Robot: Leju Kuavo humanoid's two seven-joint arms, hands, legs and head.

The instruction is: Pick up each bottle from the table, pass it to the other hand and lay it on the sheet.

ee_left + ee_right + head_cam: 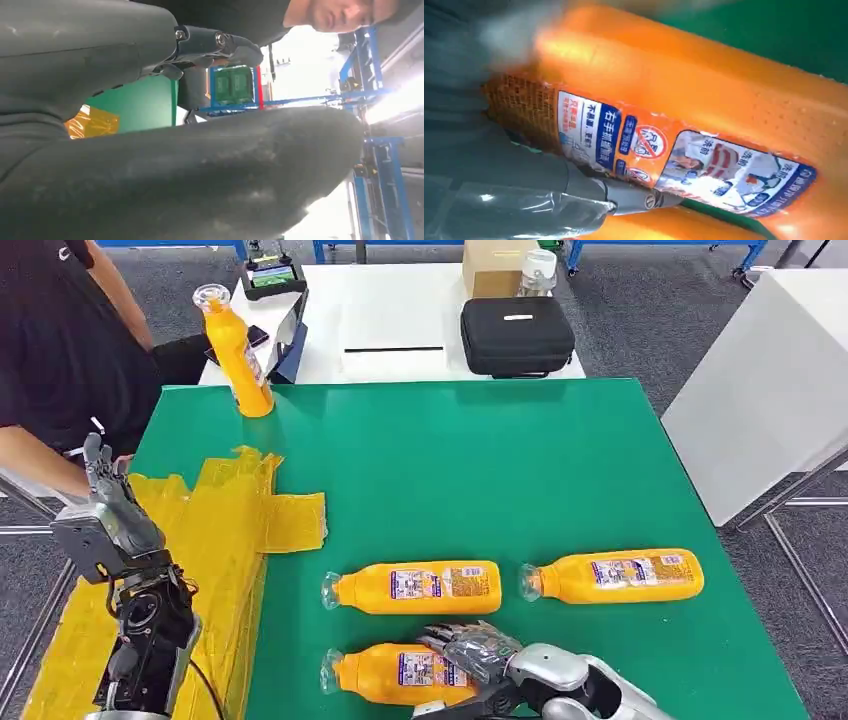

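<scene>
Three orange bottles lie on the green table (480, 460). My right hand (475, 652) grips the nearest bottle (395, 672) at its base end, fingers curled over it; the bottle still rests on the table. In the right wrist view its labelled side (704, 100) lies against the palm, with a finger (624, 197) along it. Two more bottles (415, 587) (615, 575) lie just beyond. A fourth bottle (238, 352) stands upright at the far left corner. My left hand (105, 505) is raised over the yellow sheet (215, 530), fingers apart and holding nothing; its thumb (175, 170) looms close in the left wrist view.
A person in black (60, 350) sits at the table's far left corner. Behind the green table is a white table (400, 320) with a black case (516, 335) and a cardboard box (490, 268). Another white table (770, 380) stands to the right.
</scene>
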